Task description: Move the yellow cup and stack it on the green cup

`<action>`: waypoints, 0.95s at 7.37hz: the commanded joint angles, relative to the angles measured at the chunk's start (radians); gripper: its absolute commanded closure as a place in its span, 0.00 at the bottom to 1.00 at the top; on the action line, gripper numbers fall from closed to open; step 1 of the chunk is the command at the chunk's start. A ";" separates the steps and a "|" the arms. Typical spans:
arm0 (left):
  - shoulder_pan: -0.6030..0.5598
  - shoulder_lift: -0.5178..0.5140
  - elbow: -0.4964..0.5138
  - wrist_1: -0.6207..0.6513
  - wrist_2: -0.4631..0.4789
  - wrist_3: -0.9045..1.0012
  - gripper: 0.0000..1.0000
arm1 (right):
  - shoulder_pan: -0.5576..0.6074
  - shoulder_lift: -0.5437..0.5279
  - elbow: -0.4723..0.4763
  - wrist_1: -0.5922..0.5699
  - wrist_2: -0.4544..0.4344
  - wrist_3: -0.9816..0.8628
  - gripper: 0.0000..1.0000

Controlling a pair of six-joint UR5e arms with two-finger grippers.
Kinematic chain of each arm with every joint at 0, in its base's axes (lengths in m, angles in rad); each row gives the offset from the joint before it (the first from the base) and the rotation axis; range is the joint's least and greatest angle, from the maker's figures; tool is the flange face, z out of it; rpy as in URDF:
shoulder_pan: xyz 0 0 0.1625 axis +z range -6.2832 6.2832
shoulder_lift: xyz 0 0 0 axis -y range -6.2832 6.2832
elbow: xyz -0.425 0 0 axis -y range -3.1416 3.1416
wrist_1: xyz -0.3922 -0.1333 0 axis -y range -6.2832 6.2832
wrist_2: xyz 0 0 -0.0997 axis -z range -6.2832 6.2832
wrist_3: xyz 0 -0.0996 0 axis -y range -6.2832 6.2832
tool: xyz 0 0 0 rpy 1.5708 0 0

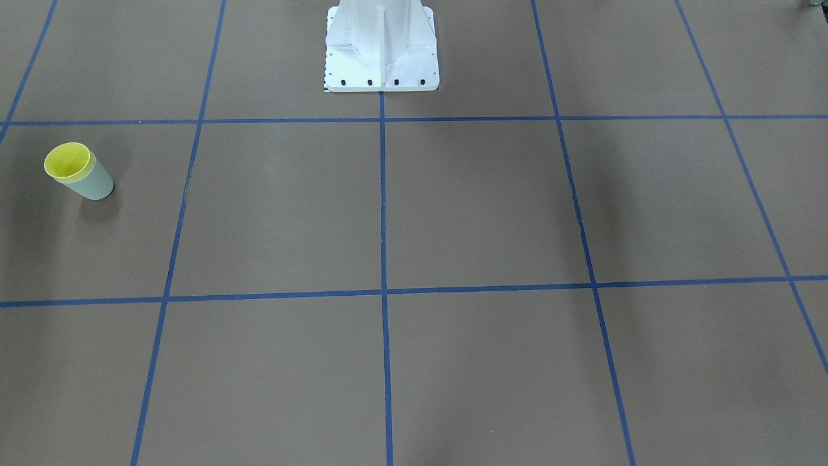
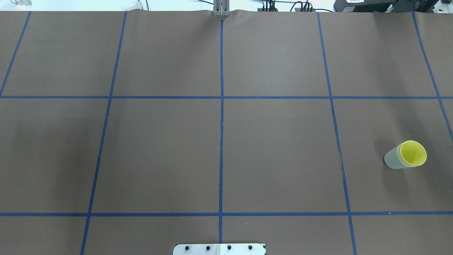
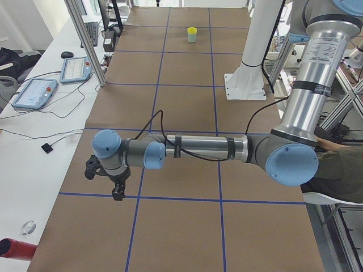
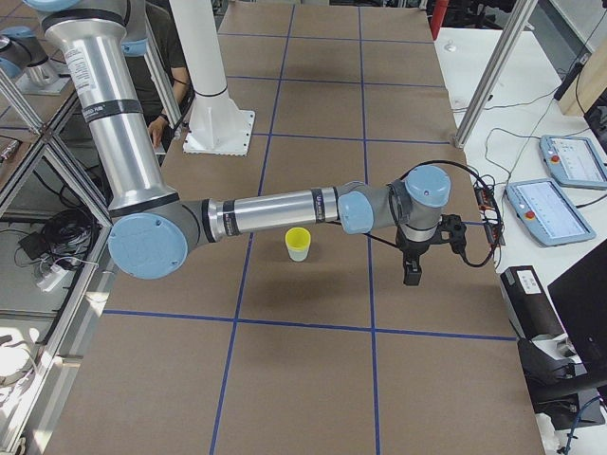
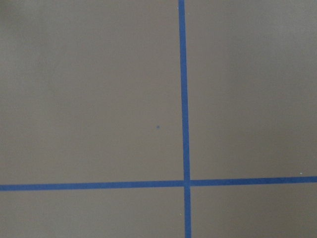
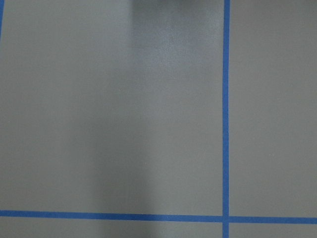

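Observation:
The yellow cup [image 1: 66, 160] sits nested inside the green cup [image 1: 94, 183], upright, on the robot's right side of the table. The pair also shows in the overhead view, yellow cup [image 2: 413, 153] in green cup [image 2: 392, 160], and in the right side view [image 4: 298, 236]. My right gripper [image 4: 412, 275] hangs above the table a short way beyond the cups, apart from them. My left gripper [image 3: 117, 192] hangs over the table's far left end. Both show only in the side views, so I cannot tell if they are open or shut. Both wrist views show only the table's covering.
The table is covered in brown paper [image 2: 276, 148] with a blue tape grid. The robot's white base [image 1: 381, 48] stands at mid table edge. Tablets [image 4: 555, 209] and cables lie on the side bench. A person [image 4: 166, 57] sits behind the robot.

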 commanded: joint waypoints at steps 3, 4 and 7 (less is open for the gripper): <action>0.005 0.073 -0.112 0.039 -0.003 0.006 0.00 | 0.000 -0.015 0.022 0.006 -0.018 0.010 0.00; 0.005 0.083 -0.093 -0.035 -0.001 -0.002 0.00 | 0.000 -0.008 0.018 0.000 -0.042 0.010 0.00; 0.002 0.147 -0.188 -0.054 -0.061 0.007 0.00 | 0.024 -0.025 0.130 -0.086 -0.019 -0.003 0.00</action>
